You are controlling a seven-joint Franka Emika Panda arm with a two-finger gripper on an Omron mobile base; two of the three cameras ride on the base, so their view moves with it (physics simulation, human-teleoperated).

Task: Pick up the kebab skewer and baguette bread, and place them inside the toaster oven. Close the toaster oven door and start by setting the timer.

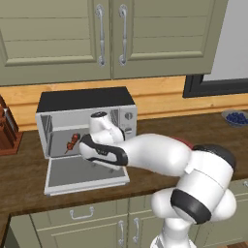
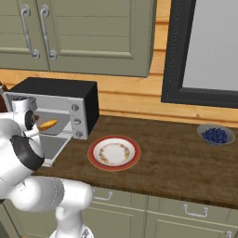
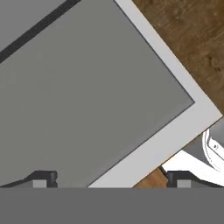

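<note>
Both foods look loaded already. Skewer [image 1: 73, 141] sits inside the oven [image 1: 87, 100], at about 9 o'clock of the cavity in the left base view. Bread [image 2: 48, 124] is in there too, seen through the opening in the right base view, at roughly 10 o'clock of the plate [image 2: 114, 152] (which now carries nothing). Door [image 1: 86, 173] is dropped flat on the counter [image 2: 176, 162], so not closed.

Gripper [image 3: 109, 181] is spread wide and grips nothing; the hand view has both tips at its bottom edge over the door's grey glass [image 3: 83, 96] and white frame, looking down on it. The arm blocks the fingers themselves in both base views.

Done, by my read: both placings. Left: swing the door up shut, then turn the timer knob [image 1: 129, 116] on the right panel (can't tell which of the knobs is the timer). Next move likely needs getting under or behind the door's outer edge.
</note>
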